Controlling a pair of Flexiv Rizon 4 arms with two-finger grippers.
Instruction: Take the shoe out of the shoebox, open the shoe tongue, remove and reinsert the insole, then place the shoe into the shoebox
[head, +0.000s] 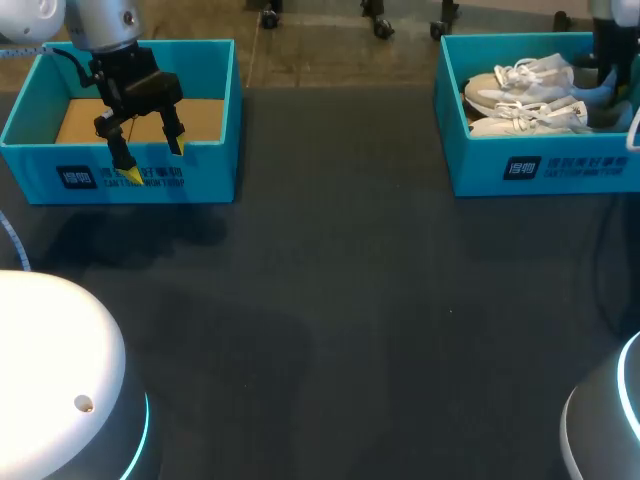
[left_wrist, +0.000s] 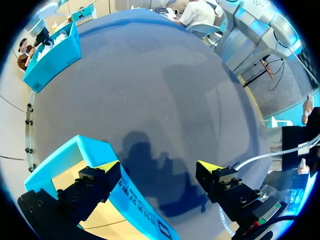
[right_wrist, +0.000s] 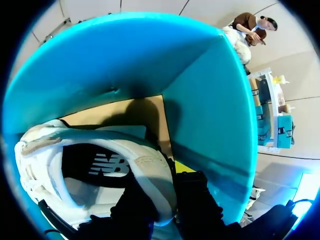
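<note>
Now the teal shoebox (head: 540, 185) holds white sneakers (head: 525, 118) lying lengthwise across it, heels toward the right arm's side. The right gripper (right_wrist: 167, 200) is down inside that box, pinching one padded heel collar (right_wrist: 150, 162). The left gripper (head: 148, 150) hangs spread and empty, well apart from that box.

Left gripper (head: 150, 157), jaws wide apart; right gripper (right_wrist: 170, 192), jaws tight on shoe (right_wrist: 142, 165) collar.

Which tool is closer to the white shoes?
Right. The right tool is inside the right box, clamped on one white shoe's rim. The left tool hangs open over the left box, across the table.
</note>
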